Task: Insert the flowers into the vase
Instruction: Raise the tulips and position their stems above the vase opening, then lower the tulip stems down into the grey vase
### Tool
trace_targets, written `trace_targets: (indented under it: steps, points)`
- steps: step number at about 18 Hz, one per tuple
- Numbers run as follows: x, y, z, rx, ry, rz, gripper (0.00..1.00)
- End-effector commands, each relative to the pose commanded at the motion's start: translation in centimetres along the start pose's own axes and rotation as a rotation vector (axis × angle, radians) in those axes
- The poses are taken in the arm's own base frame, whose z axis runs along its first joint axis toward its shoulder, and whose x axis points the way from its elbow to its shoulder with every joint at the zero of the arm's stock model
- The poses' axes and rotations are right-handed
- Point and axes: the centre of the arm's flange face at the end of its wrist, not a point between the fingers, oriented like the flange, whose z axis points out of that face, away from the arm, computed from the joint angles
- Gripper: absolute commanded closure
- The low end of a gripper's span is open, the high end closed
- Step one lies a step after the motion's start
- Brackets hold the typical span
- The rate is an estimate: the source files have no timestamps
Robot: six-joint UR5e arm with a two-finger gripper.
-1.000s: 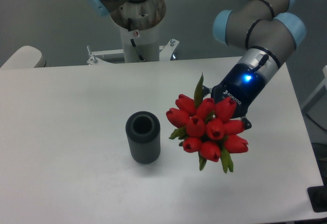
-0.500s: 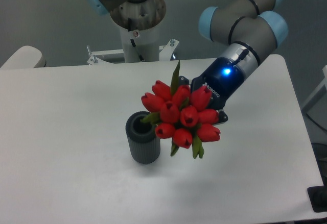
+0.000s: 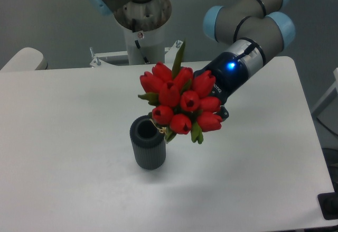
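The flowers (image 3: 180,104), a tight bunch of red tulip buds with green leaves, hang in the air tilted toward the camera. They are up and to the right of the vase (image 3: 148,143). The bunch's lower left edge overlaps the vase's right rim in this view. The vase is a short dark grey ribbed cylinder standing upright on the white table (image 3: 63,137), its round mouth open. My gripper (image 3: 221,113) reaches in from the right behind the bunch and is shut on the flowers. Its fingers are mostly hidden by the buds, and the stems are not visible.
The arm's base and mounting bracket (image 3: 140,36) stand at the table's back edge. A pale rounded object (image 3: 21,60) sits at the far left. A black item (image 3: 328,206) lies off the table's front right corner.
The gripper has carried the flowers left and upward, from right of the vase to just above its right rim.
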Motion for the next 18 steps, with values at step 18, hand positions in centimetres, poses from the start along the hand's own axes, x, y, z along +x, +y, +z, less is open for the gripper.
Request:
trace_targets:
  steps: [18]
  points:
    - [3.4, 4.2, -0.6, 0.006, -0.01, 0.051, 0.91]
